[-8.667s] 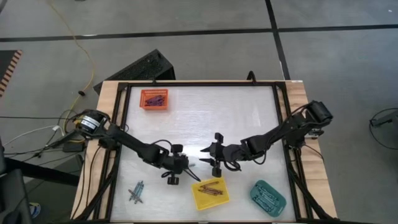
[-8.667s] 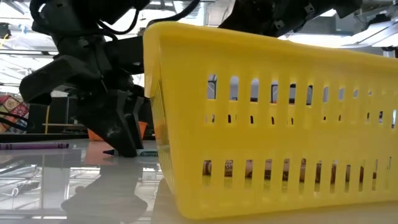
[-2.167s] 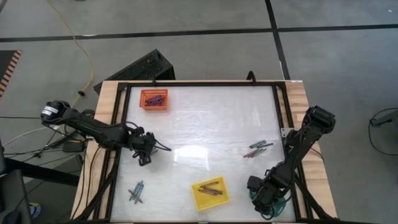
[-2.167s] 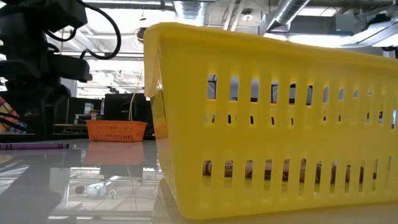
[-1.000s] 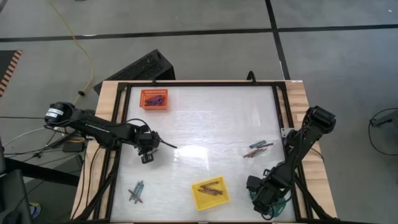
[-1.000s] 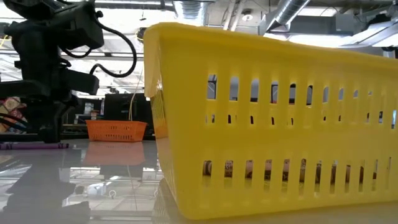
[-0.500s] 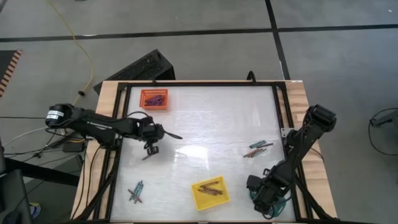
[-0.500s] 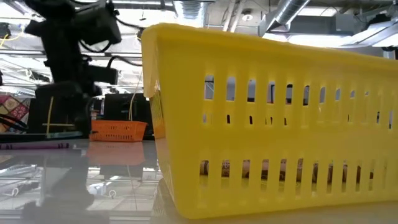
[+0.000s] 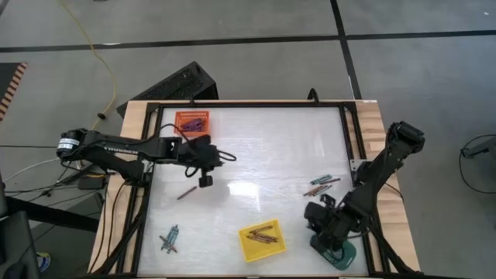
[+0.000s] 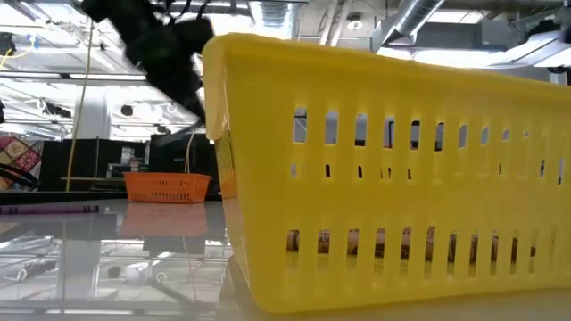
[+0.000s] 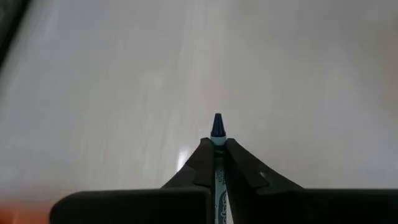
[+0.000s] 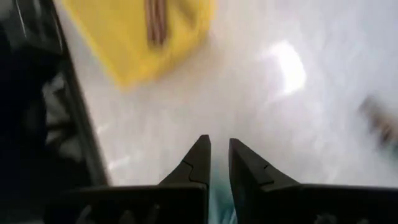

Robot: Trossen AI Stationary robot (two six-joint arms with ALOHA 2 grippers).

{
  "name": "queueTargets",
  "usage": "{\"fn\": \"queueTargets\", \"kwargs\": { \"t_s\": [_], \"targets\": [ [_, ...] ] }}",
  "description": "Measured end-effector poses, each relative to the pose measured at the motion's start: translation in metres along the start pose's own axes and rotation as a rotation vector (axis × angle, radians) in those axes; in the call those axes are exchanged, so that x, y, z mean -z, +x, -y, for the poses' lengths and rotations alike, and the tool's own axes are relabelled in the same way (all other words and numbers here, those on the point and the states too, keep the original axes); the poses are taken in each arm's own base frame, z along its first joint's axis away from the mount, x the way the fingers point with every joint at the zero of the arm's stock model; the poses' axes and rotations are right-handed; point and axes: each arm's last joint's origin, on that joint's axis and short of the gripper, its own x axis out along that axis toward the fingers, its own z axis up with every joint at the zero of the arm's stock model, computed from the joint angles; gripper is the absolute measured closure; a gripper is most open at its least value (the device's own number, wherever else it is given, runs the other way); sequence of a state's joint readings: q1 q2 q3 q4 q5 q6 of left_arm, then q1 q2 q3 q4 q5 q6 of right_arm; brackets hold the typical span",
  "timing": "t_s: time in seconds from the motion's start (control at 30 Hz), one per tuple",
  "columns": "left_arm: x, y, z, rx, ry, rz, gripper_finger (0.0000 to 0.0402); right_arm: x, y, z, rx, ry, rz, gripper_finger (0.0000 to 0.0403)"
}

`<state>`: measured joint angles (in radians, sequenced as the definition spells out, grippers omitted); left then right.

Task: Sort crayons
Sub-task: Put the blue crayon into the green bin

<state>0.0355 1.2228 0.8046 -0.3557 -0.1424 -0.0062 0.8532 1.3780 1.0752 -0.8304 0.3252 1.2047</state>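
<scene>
Crayon (image 11: 216, 126) riding clamped in left gripper (image 9: 204, 180) near orange tray (image 9: 192, 123); needs carry to middle, handover to right gripper. Right gripper (image 12: 216, 160) hovering w/ jaws slightly apart.

Left pincer (image 11: 217, 163) clamped tight; right pincer (image 12: 216, 163) slightly parted.

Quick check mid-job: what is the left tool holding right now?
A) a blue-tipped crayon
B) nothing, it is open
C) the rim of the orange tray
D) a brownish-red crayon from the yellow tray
A: in the left wrist view, the left tool is closed on a crayon whose blue tip pokes out past the fingertips.
</scene>
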Motion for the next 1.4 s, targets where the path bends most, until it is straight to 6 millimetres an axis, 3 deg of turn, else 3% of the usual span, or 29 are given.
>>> {"fn": "queueTargets", "kwargs": {
  "t_s": [0.17,0.33,0.5,0.67,0.9,1.17,1.4],
  "targets": [
    [-0.029,-0.007,0.002,0.096,0.018,0.254,0.0401,-0.03,-0.002,0.002,0.052,-0.154,0.302,0.034],
    [-0.051,-0.016,0.006,0.184,0.035,0.504,0.0401,-0.067,0.0,0.003,0.169,-0.273,0.575,0.028],
    [-0.067,-0.029,0.015,0.276,0.09,0.724,0.0401,-0.101,-0.002,0.008,0.227,-0.332,0.723,0.0228],
    [-0.075,-0.04,0.027,0.373,0.144,0.861,0.0401,-0.126,-0.009,0.01,0.253,-0.381,0.843,0.0226],
    [-0.076,-0.044,0.039,0.403,0.212,0.908,0.0401,-0.146,-0.023,0.003,0.105,-0.512,1.002,0.0249],
    [-0.078,-0.048,0.044,0.412,0.227,0.953,0.0401,-0.16,-0.026,0.008,-0.031,-0.538,1.042,0.0254],
    [-0.081,-0.037,0.048,0.439,0.228,0.987,0.0401,-0.166,-0.028,0.011,-0.094,-0.546,1.074,0.0254]
  ]
}}
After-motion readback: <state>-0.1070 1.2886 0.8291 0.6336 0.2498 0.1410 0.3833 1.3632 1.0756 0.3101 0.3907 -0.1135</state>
